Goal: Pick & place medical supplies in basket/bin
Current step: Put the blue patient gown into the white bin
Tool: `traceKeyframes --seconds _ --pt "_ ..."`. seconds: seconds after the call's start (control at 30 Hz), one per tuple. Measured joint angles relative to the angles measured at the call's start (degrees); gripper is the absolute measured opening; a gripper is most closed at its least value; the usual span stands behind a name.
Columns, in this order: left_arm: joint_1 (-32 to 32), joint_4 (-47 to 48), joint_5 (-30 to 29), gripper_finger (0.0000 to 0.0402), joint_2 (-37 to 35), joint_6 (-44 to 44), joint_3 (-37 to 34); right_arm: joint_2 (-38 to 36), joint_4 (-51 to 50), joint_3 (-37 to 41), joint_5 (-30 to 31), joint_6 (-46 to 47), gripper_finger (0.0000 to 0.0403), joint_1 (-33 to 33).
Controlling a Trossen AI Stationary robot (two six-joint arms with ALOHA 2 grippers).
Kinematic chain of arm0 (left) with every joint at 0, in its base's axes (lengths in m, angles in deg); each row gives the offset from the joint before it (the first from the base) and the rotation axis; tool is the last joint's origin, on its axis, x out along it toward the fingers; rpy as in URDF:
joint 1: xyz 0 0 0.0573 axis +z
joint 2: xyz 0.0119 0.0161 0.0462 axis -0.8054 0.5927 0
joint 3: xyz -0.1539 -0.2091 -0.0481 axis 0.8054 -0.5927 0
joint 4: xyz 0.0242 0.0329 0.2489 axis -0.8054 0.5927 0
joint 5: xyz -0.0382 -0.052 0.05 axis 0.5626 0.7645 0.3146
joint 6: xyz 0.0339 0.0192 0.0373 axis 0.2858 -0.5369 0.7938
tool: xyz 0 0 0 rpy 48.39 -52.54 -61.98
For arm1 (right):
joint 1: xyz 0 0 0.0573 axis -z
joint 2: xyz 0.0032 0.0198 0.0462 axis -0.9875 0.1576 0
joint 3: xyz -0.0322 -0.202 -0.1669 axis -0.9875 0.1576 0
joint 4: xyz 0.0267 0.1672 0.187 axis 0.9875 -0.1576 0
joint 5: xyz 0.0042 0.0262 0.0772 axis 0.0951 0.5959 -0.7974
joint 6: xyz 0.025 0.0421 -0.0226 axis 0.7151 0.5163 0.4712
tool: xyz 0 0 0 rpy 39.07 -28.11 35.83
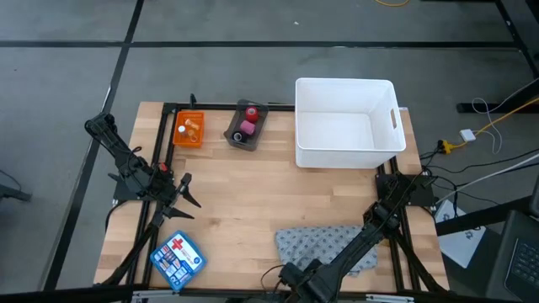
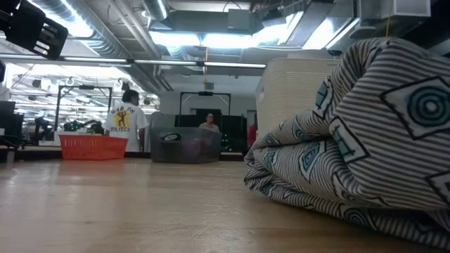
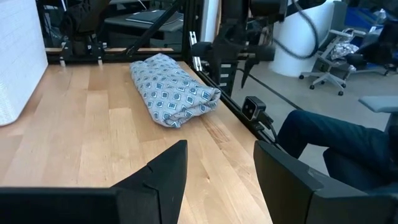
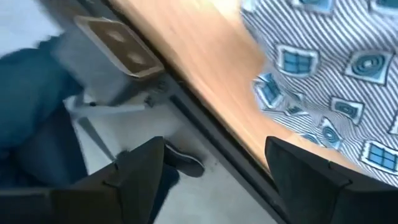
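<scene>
- Starting at the near edge, around 6 o'clock: the right gripper (image 1: 282, 278) hangs over the table rim beside the cloth (image 1: 324, 247), fingers (image 4: 140, 171) spread wide and holding nothing.
- Judging by this, the step in hand is reaching for the cloth; the next move calls for swinging in over the folds, then closing.
- At 9 o'clock the left gripper (image 1: 187, 192) waits, fingers parted, empty.
- At 11 o'clock sit the orange tray (image 1: 189, 130) with vials and the dark tray (image 1: 246, 127) with three rolls.
- At 1 o'clock stands the white bin (image 1: 346, 124), empty as far as shown.
</scene>
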Motion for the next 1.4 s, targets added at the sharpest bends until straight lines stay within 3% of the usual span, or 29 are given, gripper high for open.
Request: traceKeyframes --seconds 0.37,0.53,0.67,1.07,1.4 --pt "-0.02 0.01 0.02 0.0182 -0.01 -0.12 0.0 0.04 -6.69 0.85 -2.5 -3.67 0.0245 0.88" --pt "-0.02 -0.02 0.02 0.0182 0.0 -0.12 0.0 0.04 -12.42 0.85 -5.74 -3.69 0.0243 1.56" --pt "-0.01 0.0 0.02 0.0182 0.0 -0.27 0.0 0.04 -11.41 0.85 -7.41 -3.31 0.0242 1.95" --pt "-0.02 0.01 0.04 0.0182 -0.01 -0.3 0.0 0.07 -10.26 2.02 2.02 -5.32 0.0242 1.99" --pt "0.0 0.49 0.04 0.0182 0.0 -0.46 0.0 -0.26 1.64 12.14 2.52 -8.24 0.0242 1.86"
